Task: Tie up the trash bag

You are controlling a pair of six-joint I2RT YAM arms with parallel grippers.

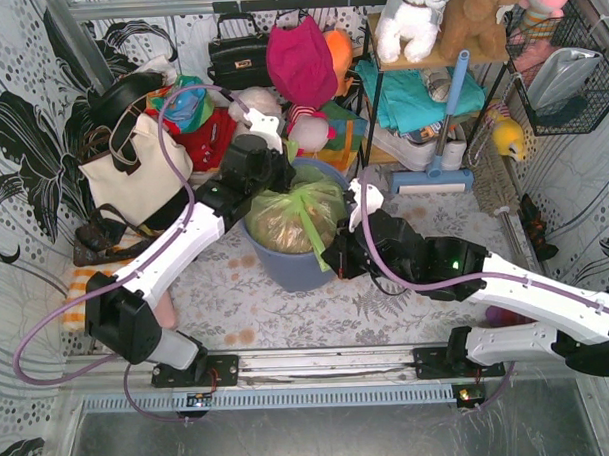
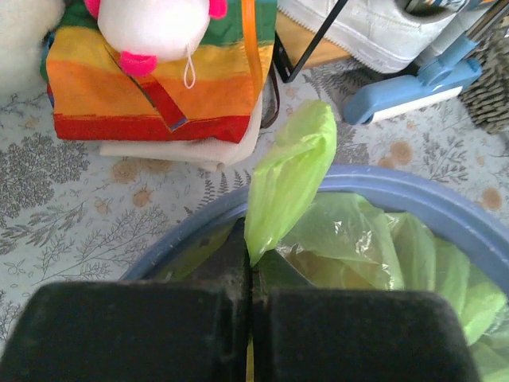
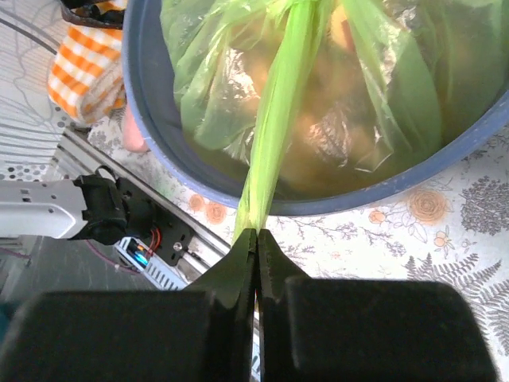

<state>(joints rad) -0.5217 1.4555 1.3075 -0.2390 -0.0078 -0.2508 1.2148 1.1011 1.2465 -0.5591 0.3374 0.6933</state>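
Thin, limp and slippery, the trash bag [image 1: 289,217] is best held by its gathered ends: left gripper [image 2: 251,280] seemingly pinches the far flap, right gripper [image 3: 256,240] clamps the near strand.

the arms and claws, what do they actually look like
The left arm and right arm both have glossy white link shells joined by chunky black joint housings. A thin lilac cable loops along each arm. The right arm has a small green light. The left claw and right claw have blocky matte black fingers.
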